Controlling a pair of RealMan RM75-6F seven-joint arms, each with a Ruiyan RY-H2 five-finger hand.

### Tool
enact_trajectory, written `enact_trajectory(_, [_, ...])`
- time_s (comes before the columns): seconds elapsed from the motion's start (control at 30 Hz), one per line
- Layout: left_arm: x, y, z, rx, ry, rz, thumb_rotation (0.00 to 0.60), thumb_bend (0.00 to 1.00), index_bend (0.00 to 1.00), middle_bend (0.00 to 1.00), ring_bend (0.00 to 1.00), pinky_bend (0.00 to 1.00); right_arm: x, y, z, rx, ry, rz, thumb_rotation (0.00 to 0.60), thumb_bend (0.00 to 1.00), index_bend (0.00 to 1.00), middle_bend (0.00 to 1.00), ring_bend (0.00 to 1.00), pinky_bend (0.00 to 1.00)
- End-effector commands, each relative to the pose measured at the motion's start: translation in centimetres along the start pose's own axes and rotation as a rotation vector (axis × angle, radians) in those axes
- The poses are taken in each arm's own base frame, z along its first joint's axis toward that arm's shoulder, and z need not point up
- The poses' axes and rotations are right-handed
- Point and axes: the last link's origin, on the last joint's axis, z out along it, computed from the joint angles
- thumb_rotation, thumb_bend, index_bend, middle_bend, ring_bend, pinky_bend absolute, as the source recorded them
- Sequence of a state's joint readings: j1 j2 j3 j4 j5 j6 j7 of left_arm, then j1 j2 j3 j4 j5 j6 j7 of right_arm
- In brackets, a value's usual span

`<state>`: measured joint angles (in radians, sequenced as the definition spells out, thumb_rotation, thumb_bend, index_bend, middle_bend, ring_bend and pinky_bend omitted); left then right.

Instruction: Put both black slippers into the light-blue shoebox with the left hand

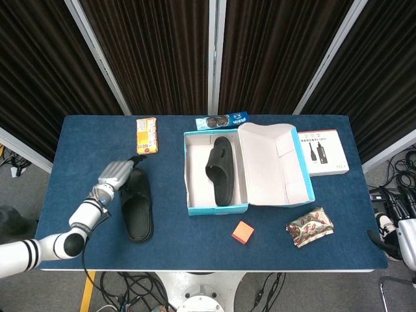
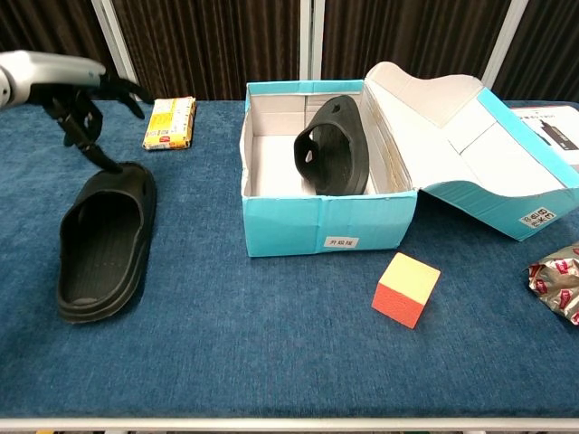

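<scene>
Left hand (image 2: pixel 77 99) empty, fingers spread, above table slipper (image 2: pixel 101 237).

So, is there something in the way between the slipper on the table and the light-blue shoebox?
Nothing visible does. Bare blue table lies between the slipper on the table and the light-blue shoebox. The box's left half is free, beside the slipper already inside.
</scene>
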<state>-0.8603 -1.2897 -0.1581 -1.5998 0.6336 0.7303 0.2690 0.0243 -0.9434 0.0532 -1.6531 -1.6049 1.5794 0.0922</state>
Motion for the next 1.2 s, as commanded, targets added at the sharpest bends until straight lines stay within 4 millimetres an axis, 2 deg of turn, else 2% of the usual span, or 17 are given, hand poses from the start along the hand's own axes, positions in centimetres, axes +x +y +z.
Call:
enact_trajectory(0.03, [-1.5, -0.8, -0.1, 0.06, -0.062, 0.028, 0.6, 0.04, 0.07, 0.09, 0.64, 0.66, -0.1, 0.0, 0.0, 0.001, -0.002, 0.002, 0.6, 0.1, 0.06, 0.18, 0.0, 0.06])
enact_trajectory(0.37, [-3.3, -2.1, 0.4, 0.191, -0.101, 0.06, 0.6, 0.03, 0.07, 0.07, 0.68, 0.67, -0.3, 0.1, 0.0, 0.0, -0.01, 0.006, 0.6, 0.1, 0.06, 0.18, 0.0, 0.06])
enact_trajectory(0.57, [-3.6, -2.2, 1.1, 0.225, -0.101, 0.043, 0.6, 0.01, 0.13, 0.13, 0.74, 0.7, -0.3, 0.0, 0.1, 0.007, -0.007, 0.007, 0.6, 0.1, 0.06, 0.18, 0.0, 0.06])
enact_trajectory(0.8, [-4.0, -2.3, 1.4, 0.253, -0.108, 0.062, 0.6, 0.01, 0.29, 0.28, 0.82, 0.77, -0.3, 0.1, -0.1, -0.001, -0.005, 0.009, 0.6, 0.1, 0.06, 0.18, 0.0, 0.06])
enact_trajectory(0.87, [-4.0, -2.4, 1.6, 0.262, -0.092, 0.058, 0.6, 0.01, 0.37, 0.37, 0.84, 0.8, -0.3, 0.1, -0.1, -0.001, -0.005, 0.011, 0.6, 0.1, 0.06, 0.18, 0.0, 0.06])
enact_trajectory(0.93, [-3.9, -2.6, 1.9, 0.273, -0.043, 0.042, 0.6, 0.0, 0.51, 0.51, 0.88, 0.83, -0.3, 0.2, -0.2, -0.001, -0.006, 0.011, 0.6, 0.1, 0.06, 0.18, 0.0, 0.06])
enact_trajectory(1.0, [-4.0, -2.7, 1.9, 0.272, -0.021, 0.03, 0.6, 0.0, 0.6, 0.6, 0.9, 0.85, -0.3, 0.2, -0.2, -0.001, -0.005, 0.011, 0.6, 0.1, 0.06, 0.18, 0.0, 0.06])
enact_trajectory(1.2, [-2.9, -3.4, 1.2, 0.254, 0.03, 0.013, 0.6, 0.0, 0.63, 0.64, 0.91, 0.87, -0.1, 0.2, -0.4, -0.004, 0.004, 0.011, 0.6, 0.1, 0.06, 0.18, 0.0, 0.06])
